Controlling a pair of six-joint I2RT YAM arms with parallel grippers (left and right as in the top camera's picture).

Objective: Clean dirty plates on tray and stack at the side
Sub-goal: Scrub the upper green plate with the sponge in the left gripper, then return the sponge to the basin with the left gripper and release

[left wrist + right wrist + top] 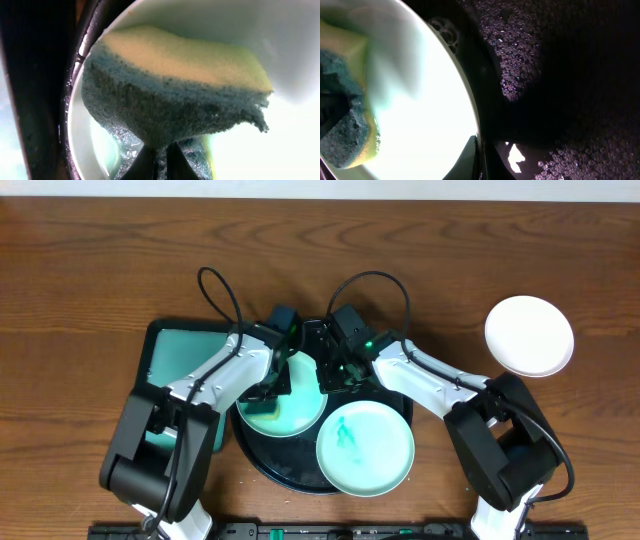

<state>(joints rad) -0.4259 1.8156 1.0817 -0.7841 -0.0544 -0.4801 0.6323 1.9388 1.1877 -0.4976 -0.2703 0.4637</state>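
Note:
The black round tray (262, 457) holds two mint-green plates. The left plate (296, 416) is under both grippers. My left gripper (277, 387) is shut on a yellow and blue sponge (170, 85), which presses on this plate (295, 135). My right gripper (330, 375) is shut on the plate's far right rim (430, 100); its fingers (480, 160) pinch the edge, and the sponge (345, 130) shows at the left. The other mint-green plate (365, 448) lies at the tray's front right with a teal smear. A white plate (529, 335) lies on the table at the right.
A rectangular teal-green tray (178, 350) lies left of the black tray, partly under my left arm. The wooden table (100, 260) stretches around. The black tray's wet floor (560, 100) fills the right half of the right wrist view.

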